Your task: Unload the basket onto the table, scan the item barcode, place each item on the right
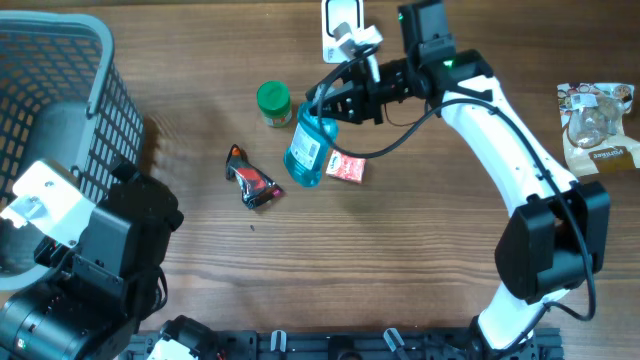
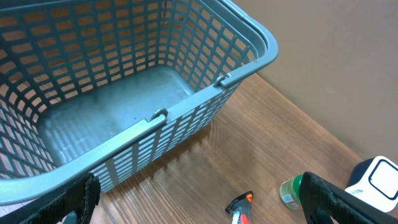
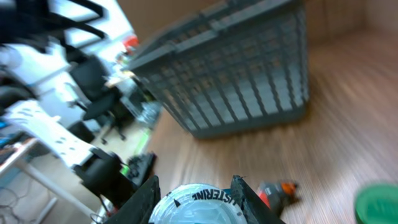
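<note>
Nearby, green jar (image 1: 273, 103), red packet (image 1: 346, 169); right hand (image 1: 328, 103) tight on blue bottle (image 1: 308, 150); left hand (image 2: 199, 208) wide, empty.

The basket (image 1: 60, 60) stands at the far left corner of the table (image 1: 420, 250). The scanner (image 1: 340, 22) sits near the middle of the far edge. In front of it and a little to the left is the small jar (image 1: 273, 103). Just right of the jar is the mouthwash bottle (image 1: 308, 148), its neck toward the scanner and caught in the right gripper (image 1: 325, 105). A small packet (image 1: 346, 169) lies just beside the bottle's base on the right. A crumpled wrapper (image 1: 253, 185) lies to its left, in front of the jar. A snack bag (image 1: 597, 125) rests at the right edge, well apart.
</note>
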`<state>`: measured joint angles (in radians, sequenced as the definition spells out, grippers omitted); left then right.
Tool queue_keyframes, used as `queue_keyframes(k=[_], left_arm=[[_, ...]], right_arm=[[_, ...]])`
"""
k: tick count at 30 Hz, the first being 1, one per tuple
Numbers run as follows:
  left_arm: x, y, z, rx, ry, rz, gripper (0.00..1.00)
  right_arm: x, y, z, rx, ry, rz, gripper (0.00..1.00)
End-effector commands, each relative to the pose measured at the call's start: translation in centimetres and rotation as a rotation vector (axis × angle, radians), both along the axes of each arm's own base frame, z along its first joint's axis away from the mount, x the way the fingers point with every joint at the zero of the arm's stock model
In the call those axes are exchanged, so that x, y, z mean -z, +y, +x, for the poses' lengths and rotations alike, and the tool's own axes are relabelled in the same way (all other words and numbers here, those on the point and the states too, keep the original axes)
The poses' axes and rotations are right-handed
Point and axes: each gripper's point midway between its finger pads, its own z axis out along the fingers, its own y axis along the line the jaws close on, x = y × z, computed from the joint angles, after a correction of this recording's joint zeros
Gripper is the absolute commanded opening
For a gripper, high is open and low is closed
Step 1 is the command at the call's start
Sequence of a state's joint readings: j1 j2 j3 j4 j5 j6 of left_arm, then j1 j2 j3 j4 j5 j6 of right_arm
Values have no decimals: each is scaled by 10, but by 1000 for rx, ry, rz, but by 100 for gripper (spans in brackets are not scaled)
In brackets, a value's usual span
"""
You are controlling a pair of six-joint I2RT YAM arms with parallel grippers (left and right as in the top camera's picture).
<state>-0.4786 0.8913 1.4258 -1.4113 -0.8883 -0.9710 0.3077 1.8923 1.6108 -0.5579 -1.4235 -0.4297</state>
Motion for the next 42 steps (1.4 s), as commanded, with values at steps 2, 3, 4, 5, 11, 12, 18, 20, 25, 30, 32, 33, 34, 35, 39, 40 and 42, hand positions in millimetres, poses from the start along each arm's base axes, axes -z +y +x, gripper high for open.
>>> queue_keyframes(k=[2,3,4,5,11,12,18,20,25,30,32,33,34,35,39,40,42], left_arm=[[0,0,1,-4,0,0,100],[0,0,1,-4,0,0,100],[1,0,1,-3,1,0,100],[0,0,1,-3,0,0,100],[0,0,1,-3,0,0,100],[0,0,1,-4,0,0,100],[0,0,1,-4,0,0,100],[0,0,1,-3,0,0,100],[2,1,-1,-3,11,5,100],[2,1,-1,-4,13,6,100],[2,1,-1,-3,15,7,100],[2,0,-1,-4,15,7,100],[2,0,-1,-3,15,7,100],[2,0,-1,-3,15,7,100],[2,0,-1,-3,15,7,100],[2,0,-1,-3,15,7,100],[2,0,-1,-4,15,7,100]], right_arm=[[-48,-10,-21,-130,-32,157,5],[-52,-9,-19,-134,-80,167,5],[-54,-9,-18,-136,-105,172,5],[-57,-8,-16,-138,-115,173,4],[-64,-6,-14,-147,-162,181,5],[-64,-6,-14,-147,-159,180,5],[-64,-6,-13,-147,-151,178,5],[-57,-2,-1,-70,-149,134,5],[-24,2,47,208,-125,-45,5],[44,-41,118,681,-130,-437,5],[66,-59,132,780,-121,-548,5],[82,-67,137,818,-107,-607,5],[90,-69,139,826,-99,-628,5],[101,-71,143,834,-91,-651,5],[135,-74,148,786,-140,-731,5],[141,-74,144,747,-171,-754,5],[148,-76,138,675,-243,-798,4]])
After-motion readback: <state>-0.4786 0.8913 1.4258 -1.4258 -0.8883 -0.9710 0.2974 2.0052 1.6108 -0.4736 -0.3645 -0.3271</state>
